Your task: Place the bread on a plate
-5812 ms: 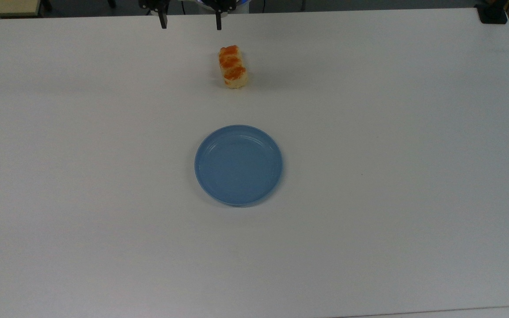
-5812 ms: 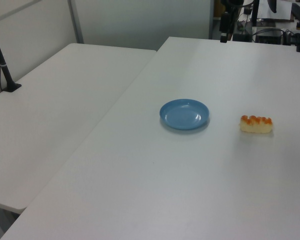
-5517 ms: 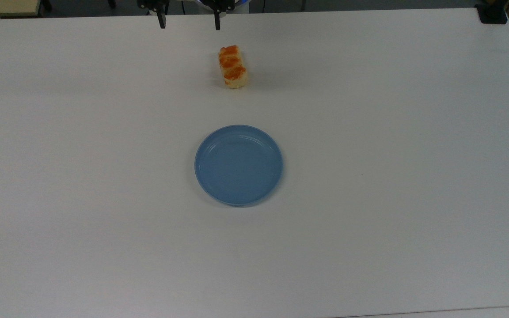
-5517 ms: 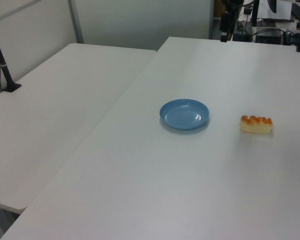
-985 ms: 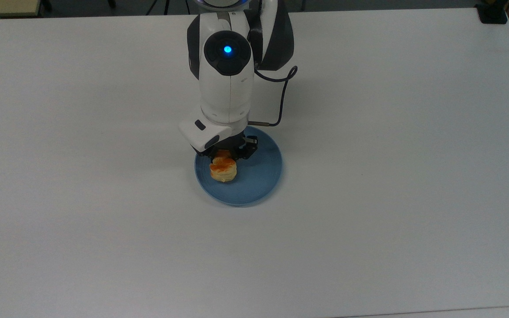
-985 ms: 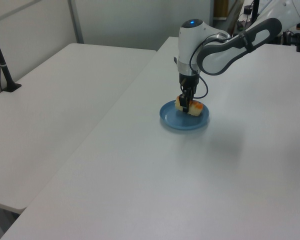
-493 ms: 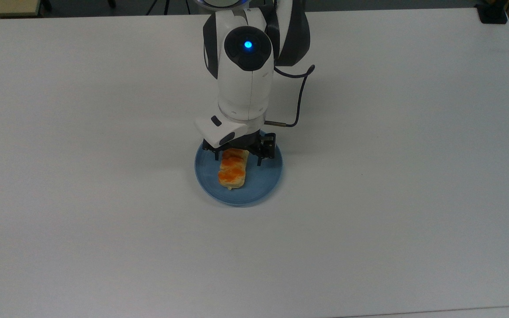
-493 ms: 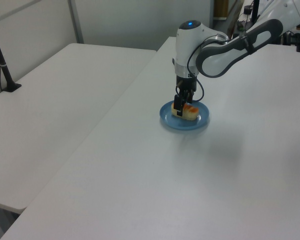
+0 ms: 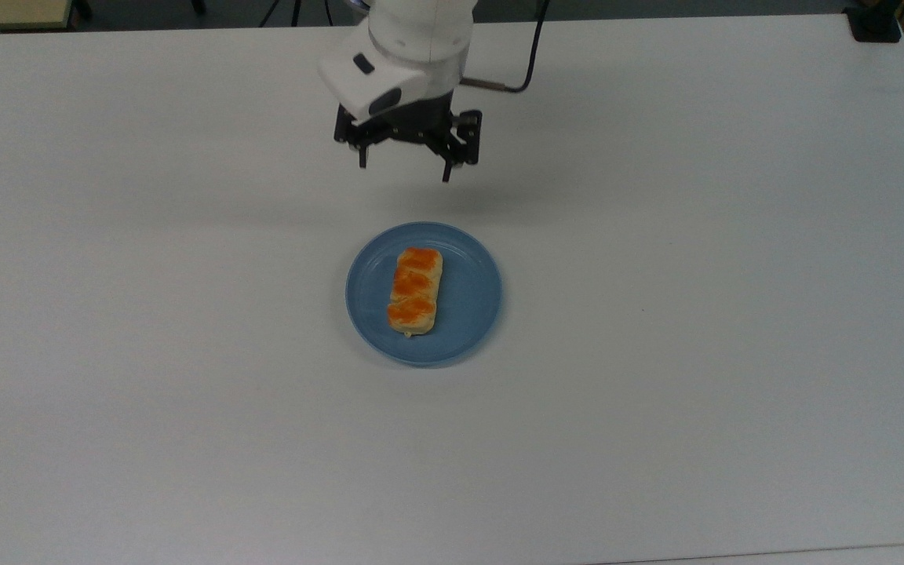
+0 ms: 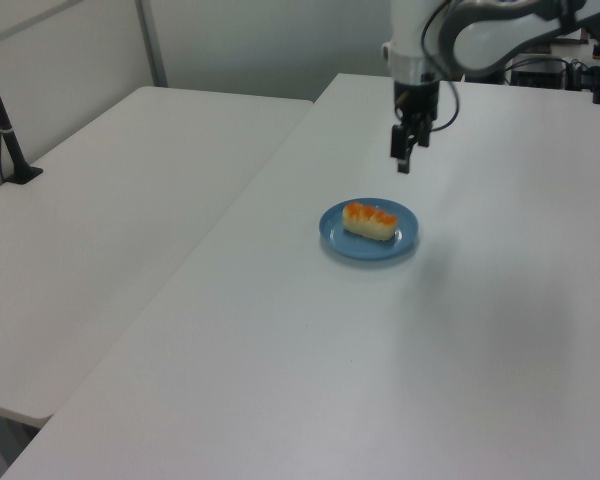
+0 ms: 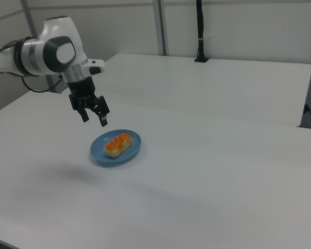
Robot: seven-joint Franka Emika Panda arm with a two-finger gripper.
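The bread (image 9: 414, 291) (image 10: 370, 221) (image 11: 117, 143), a pale-yellow roll with orange-brown glazed patches, lies flat on the light-blue plate (image 9: 468, 302) (image 10: 332, 232) (image 11: 132, 146), slightly toward the top view's left of its middle. My gripper (image 9: 404, 167) (image 10: 404, 158) (image 11: 94, 120) hangs open and empty above the table, clear of the plate and beyond its far rim in the top view. Its two black fingers (image 9: 447, 168) point downward with a wide gap between them.
The white table (image 9: 695, 314) carries only the plate. A second white table (image 10: 100, 230) adjoins it, with a black post (image 10: 2, 120) (image 11: 199, 31) clamped at its far edge. A dark mount (image 9: 874, 23) sits at the top view's upper right corner.
The gripper has let go of the bread, risen and drawn back from the plate toward the top view's top. The bread now rests flat and fully uncovered on the plate.
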